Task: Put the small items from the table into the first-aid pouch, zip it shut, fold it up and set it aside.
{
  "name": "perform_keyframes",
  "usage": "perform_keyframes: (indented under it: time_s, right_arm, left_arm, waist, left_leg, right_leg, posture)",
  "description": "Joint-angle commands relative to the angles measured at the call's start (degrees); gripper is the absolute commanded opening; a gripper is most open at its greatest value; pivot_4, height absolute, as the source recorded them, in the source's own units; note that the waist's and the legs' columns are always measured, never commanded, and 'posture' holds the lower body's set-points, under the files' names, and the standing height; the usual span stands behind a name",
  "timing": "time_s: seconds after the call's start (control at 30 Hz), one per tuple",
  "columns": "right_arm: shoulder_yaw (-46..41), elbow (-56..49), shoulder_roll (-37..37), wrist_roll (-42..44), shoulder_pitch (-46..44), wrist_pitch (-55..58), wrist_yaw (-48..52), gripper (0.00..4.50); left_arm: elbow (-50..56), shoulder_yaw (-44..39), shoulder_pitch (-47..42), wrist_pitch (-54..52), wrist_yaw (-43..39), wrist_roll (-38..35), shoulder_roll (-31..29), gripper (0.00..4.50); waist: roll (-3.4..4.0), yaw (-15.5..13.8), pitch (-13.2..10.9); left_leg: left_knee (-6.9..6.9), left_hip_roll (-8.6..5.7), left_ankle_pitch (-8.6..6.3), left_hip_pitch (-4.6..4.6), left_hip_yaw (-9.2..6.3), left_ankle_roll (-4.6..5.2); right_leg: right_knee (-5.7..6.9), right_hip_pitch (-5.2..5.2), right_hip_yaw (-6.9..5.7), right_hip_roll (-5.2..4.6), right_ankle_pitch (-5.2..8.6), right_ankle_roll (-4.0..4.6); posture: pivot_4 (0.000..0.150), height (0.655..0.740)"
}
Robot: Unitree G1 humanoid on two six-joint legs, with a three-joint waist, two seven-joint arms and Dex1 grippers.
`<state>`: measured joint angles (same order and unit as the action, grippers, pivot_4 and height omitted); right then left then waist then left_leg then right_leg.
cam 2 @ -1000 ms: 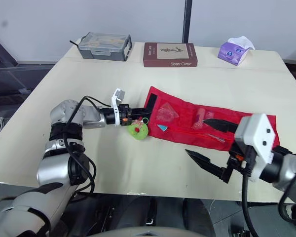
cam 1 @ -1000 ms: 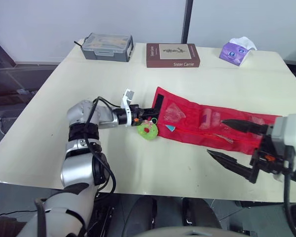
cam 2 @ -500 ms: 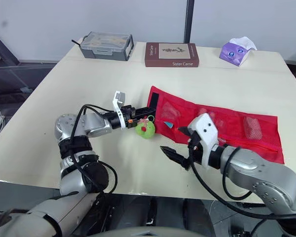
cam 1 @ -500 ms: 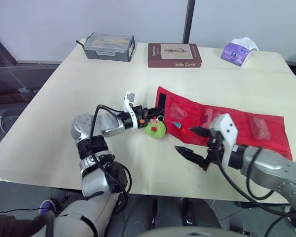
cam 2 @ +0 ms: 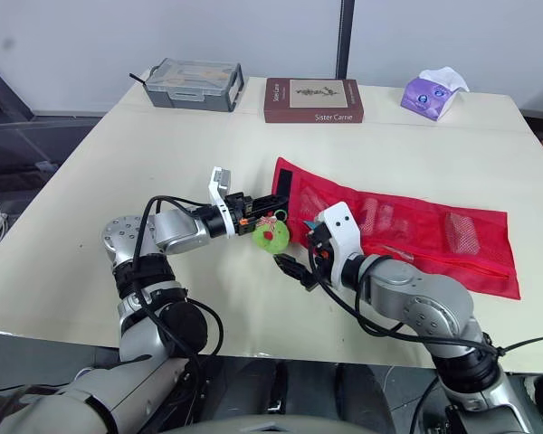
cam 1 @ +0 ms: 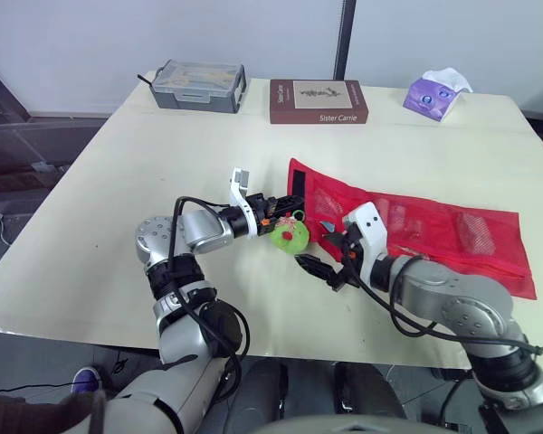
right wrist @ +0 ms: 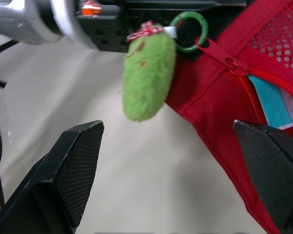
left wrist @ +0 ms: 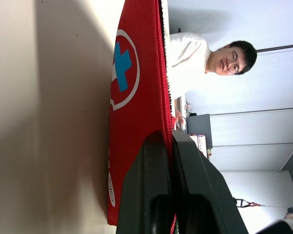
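Right end effector [cam 1: 319, 251] swung from pouch [cam 1: 434, 231] far end to its left end, fingers apart beside charm [cam 1: 290, 236]. Left end effector [cam 1: 273, 211] clamped on pouch edge; pouch flat on table [cam 1: 163, 154]. We judge zipping next; zip seems open.

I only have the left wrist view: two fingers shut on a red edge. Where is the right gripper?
Observer: The right gripper is open, right beside the corner of the pouch that the left gripper pinches.
Operator: Anything in front of its fingers?
Observer: A green plush charm sits ahead of the gap and touches neither finger.
Operator: Is that charm loose on the table?
Observer: No, a green ring links it to the zipper pull at that corner of the pouch.
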<state>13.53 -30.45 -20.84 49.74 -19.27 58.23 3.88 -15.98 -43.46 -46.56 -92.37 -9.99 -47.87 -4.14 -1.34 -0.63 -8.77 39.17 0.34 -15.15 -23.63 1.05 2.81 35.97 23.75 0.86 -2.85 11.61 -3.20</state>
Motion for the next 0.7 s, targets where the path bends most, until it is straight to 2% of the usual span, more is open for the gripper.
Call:
perform_keyframes:
  time_s: [0.03,0.07,0.1,0.17,0.2,0.3,0.33,0.37,0.5,0.53,0.57,0.6,0.63,0.7]
  right_arm:
    - [-1.3,0.7,4.2,0.2,-2.3,0.2,-0.2,3.95]
    - [-1.6,1.0,5.1,0.2,-2.5,0.4,-0.3,3.88]
    - [-2.0,1.4,6.2,0.4,-2.7,0.7,-0.7,3.34]
    - [-2.6,1.9,8.1,0.5,-3.1,1.5,-1.4,2.56]
    - [-2.8,2.1,8.7,0.4,-3.3,2.0,-1.6,1.99]
    - [-3.2,2.3,10.2,0.5,-3.7,3.3,-1.7,0.82]
    - [-3.4,2.4,10.6,0.6,-3.8,3.6,-1.6,0.17]
    - [-3.6,2.4,11.0,0.6,-3.8,3.9,-1.5,0.07]
    - [-4.7,2.6,11.6,2.6,-3.9,6.1,0.2,0.07]
    - [-5.1,2.7,11.6,3.1,-3.9,6.7,0.6,0.46]
    - [-5.2,2.7,11.4,3.2,-4.0,7.1,1.0,0.62]
    - [-5.3,3.2,11.5,2.4,-4.0,7.4,0.5,1.07]
    - [-5.1,3.9,11.5,1.1,-4.1,7.4,-0.2,1.28]
    - [-4.2,4.5,11.2,-0.5,-4.3,7.1,-0.1,1.99]
  left_arm:
    - [2.9,0.3,0.7,-0.1,0.4,-2.6,0.4,0.0]
    - [3.3,0.5,0.8,-0.1,0.5,-2.8,0.4,0.0]
    - [3.6,0.7,1.1,-0.1,0.6,-3.0,0.5,0.0]
    - [4.3,1.1,1.5,-0.1,0.7,-3.3,0.6,0.0]
    - [4.5,1.2,1.6,-0.1,0.8,-3.3,0.6,0.0]
    - [5.2,1.4,2.1,-0.1,0.8,-3.4,0.7,0.0]
    - [5.3,1.4,2.2,-0.1,0.8,-3.4,0.7,0.0]
    - [5.3,1.4,2.2,-0.1,0.8,-3.4,0.7,0.0]
    - [5.8,1.2,2.3,-0.1,1.0,-3.1,0.9,0.0]
    - [5.9,1.2,2.4,-0.1,1.0,-3.1,0.9,0.0]
    - [6.0,1.2,2.4,-0.1,1.0,-3.1,0.9,0.0]
    - [6.0,1.1,2.4,-0.1,1.0,-3.1,0.9,0.0]
    - [6.0,1.1,2.4,-0.1,1.1,-3.1,0.8,0.0]
    - [6.1,1.2,2.4,-0.1,1.1,-3.3,0.8,0.0]
  waist:
    - [0.0,0.0,0.0]
    - [0.0,0.1,0.0]
    - [0.0,0.1,0.0]
    - [0.01,0.1,0.0]
    - [0.01,0.2,0.0]
    - [0.01,0.1,0.0]
    - [0.01,0.1,0.0]
    - [0.01,0.1,0.0]
    - [0.01,0.1,0.0]
    - [0.01,0.1,0.0]
    - [0.02,0.2,0.0]
    - [0.02,0.2,0.0]
    - [0.02,0.2,0.0]
    - [0.02,0.2,0.0]
  left_leg:
    - [0.0,0.0,0.0,0.0,-0.01,0.0]
    - [0.0,0.0,0.0,0.01,-0.01,-0.01]
    - [0.0,0.0,0.0,0.01,-0.01,-0.01]
    - [-0.01,0.01,0.0,0.01,-0.01,-0.01]
    - [-0.02,0.01,0.0,0.01,-0.01,-0.01]
    - [-0.02,0.0,0.01,0.0,-0.03,-0.02]
    - [-0.02,0.0,0.01,0.0,-0.03,-0.02]
    - [-0.02,0.0,0.01,0.0,-0.04,-0.02]
    - [-0.02,-0.01,0.01,0.0,-0.04,-0.02]
    - [-0.03,-0.01,0.01,0.0,-0.04,-0.02]
    - [-0.03,-0.01,0.01,0.0,-0.04,-0.02]
    - [-0.03,-0.01,0.01,0.0,-0.04,-0.02]
    - [-0.04,-0.01,0.01,0.01,-0.04,-0.02]
    - [-0.04,-0.01,0.01,0.01,-0.04,-0.02]
  right_leg:
    - [0.0,0.0,0.0,0.01,0.0,0.0]
    - [0.01,0.0,0.01,0.01,0.0,0.0]
    - [0.01,0.0,0.0,0.02,0.0,0.0]
    - [0.01,0.0,0.0,0.01,0.0,0.0]
    - [0.01,0.0,0.0,0.01,0.0,0.0]
    - [0.01,0.01,-0.01,0.01,0.0,0.01]
    - [0.01,0.0,-0.01,0.02,0.0,0.01]
    - [0.01,0.0,-0.01,0.02,0.0,0.01]
    - [0.01,0.0,-0.02,0.02,0.0,0.01]
    - [0.01,0.01,-0.02,0.02,0.0,0.01]
    - [0.01,0.0,-0.02,0.02,0.0,0.01]
    - [0.0,0.0,-0.02,0.02,0.0,0.01]
    - [0.01,0.0,-0.02,0.02,0.0,0.01]
    - [0.01,0.01,-0.02,0.02,0.0,0.01]
  posture:
    - [0.15,0.74]
    - [0.15,0.74]
    - [0.15,0.74]
    - [0.15,0.74]
    - [0.15,0.74]
    - [0.15,0.74]
    - [0.15,0.74]
    - [0.15,0.74]
    - [0.15,0.74]
    - [0.15,0.74]
    - [0.15,0.74]
    - [0.15,0.74]
    - [0.15,0.74]
    - [0.15,0.74]
